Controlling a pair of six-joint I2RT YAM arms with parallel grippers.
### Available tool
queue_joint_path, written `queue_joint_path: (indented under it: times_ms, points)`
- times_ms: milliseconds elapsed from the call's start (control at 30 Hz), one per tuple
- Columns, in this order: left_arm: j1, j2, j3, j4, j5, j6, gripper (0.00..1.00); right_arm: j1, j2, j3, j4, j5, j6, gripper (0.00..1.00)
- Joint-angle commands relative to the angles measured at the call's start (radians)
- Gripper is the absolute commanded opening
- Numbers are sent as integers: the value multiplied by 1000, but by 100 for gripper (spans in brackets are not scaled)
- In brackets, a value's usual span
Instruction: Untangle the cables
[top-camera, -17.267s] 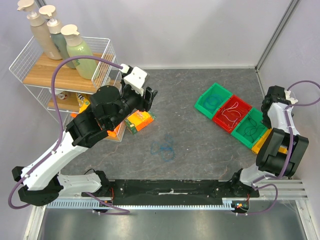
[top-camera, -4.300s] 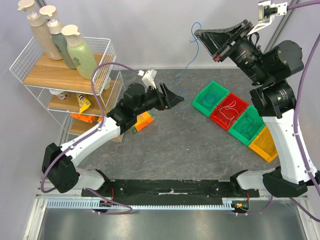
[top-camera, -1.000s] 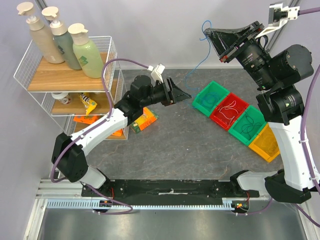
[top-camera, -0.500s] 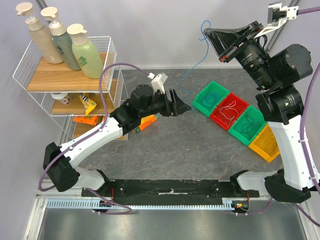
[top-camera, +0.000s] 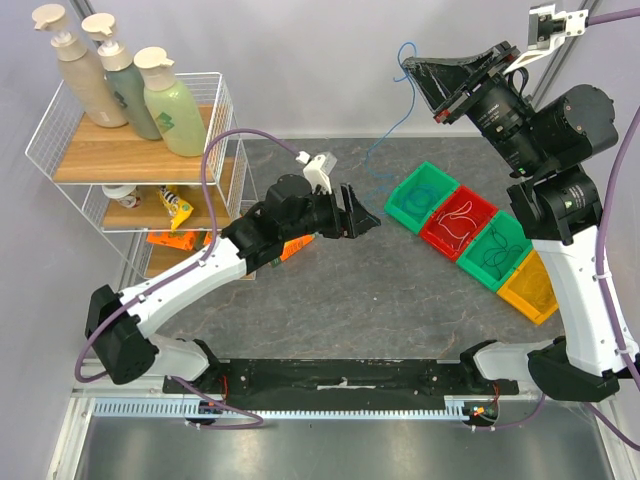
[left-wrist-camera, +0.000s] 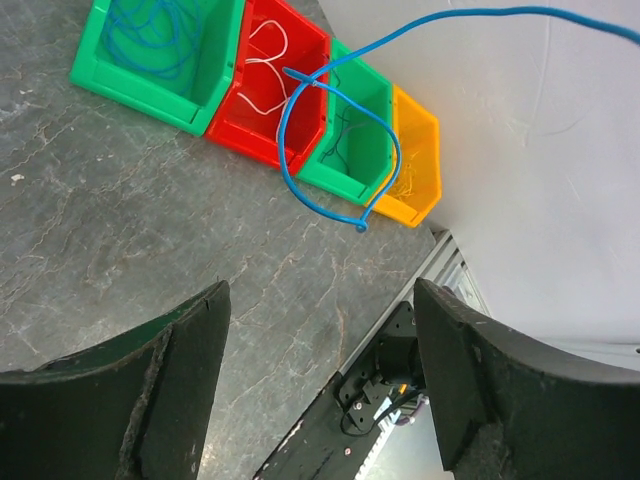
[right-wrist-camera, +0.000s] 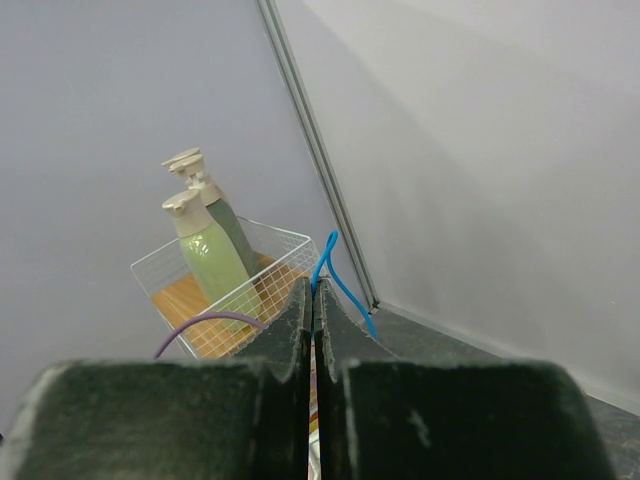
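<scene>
A thin blue cable (top-camera: 390, 125) dangles from my right gripper (top-camera: 405, 68), which is raised high over the back of the table and shut on it. The right wrist view shows the strand (right-wrist-camera: 325, 262) sticking out beyond the pinched gripper (right-wrist-camera: 315, 287). My left gripper (top-camera: 370, 222) is open and empty, hovering well above the table centre. From its wrist camera the cable's looped lower end (left-wrist-camera: 359, 227) hangs ahead of and above the left gripper (left-wrist-camera: 322, 292), not touching it. Other cables lie in the bins: blue (left-wrist-camera: 150, 40), white (left-wrist-camera: 265, 60).
Four bins stand in a diagonal row at right: green (top-camera: 408, 190), red (top-camera: 443, 250), green (top-camera: 480, 278), yellow (top-camera: 520, 298). A wire rack (top-camera: 215, 110) with pump bottles (top-camera: 165, 90) stands at back left. An orange packet (top-camera: 290, 247) lies beneath the left arm.
My left gripper has moved nearer and slightly right, toward the hanging cable, with its jaws a little wider. The right gripper now holds the blue cable high, raised from low by the bins.
</scene>
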Motion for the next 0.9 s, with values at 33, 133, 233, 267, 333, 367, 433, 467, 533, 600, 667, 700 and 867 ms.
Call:
queue_joint_path:
  times_ms: [33, 133, 233, 267, 333, 367, 433, 467, 533, 600, 667, 700, 867]
  points:
    - [-7, 25, 33, 34, -19, 15, 79, -3, -15, 12, 44, -22, 24, 0]
    - [-12, 33, 39, 33, -33, 15, 78, -3, -18, 3, 50, -27, 35, 0]
    - [-12, 38, 52, 31, -53, 15, 75, -3, -21, 0, 56, -32, 42, 0]
    - [-13, 42, 58, 31, -57, 15, 74, -4, -22, -2, 56, -33, 42, 0]
    - [-12, 53, 72, 28, -59, 17, 70, -3, -24, -3, 56, -36, 44, 0]
    - [-12, 61, 79, 25, -59, 17, 66, -4, -26, -3, 58, -36, 47, 0]
    - [-12, 71, 88, 25, -62, 18, 61, -3, -30, -6, 59, -39, 50, 0]
    - [-13, 78, 92, 25, -62, 20, 59, -3, -33, -6, 59, -41, 50, 0]
    - [-12, 82, 96, 26, -60, 30, 52, -3, -38, -11, 58, -39, 50, 0]
    - [-13, 88, 101, 25, -47, 56, 35, -3, -42, -14, 59, -36, 49, 0]
    - [-12, 90, 93, 13, -54, 78, 23, -4, -47, -14, 59, -25, 44, 0]
    - [-12, 84, 84, 2, -69, 89, 18, -4, -52, -14, 58, -21, 38, 0]
    - [-13, 33, -17, -44, -210, 211, 5, -4, -68, 13, 35, 34, -19, 0]
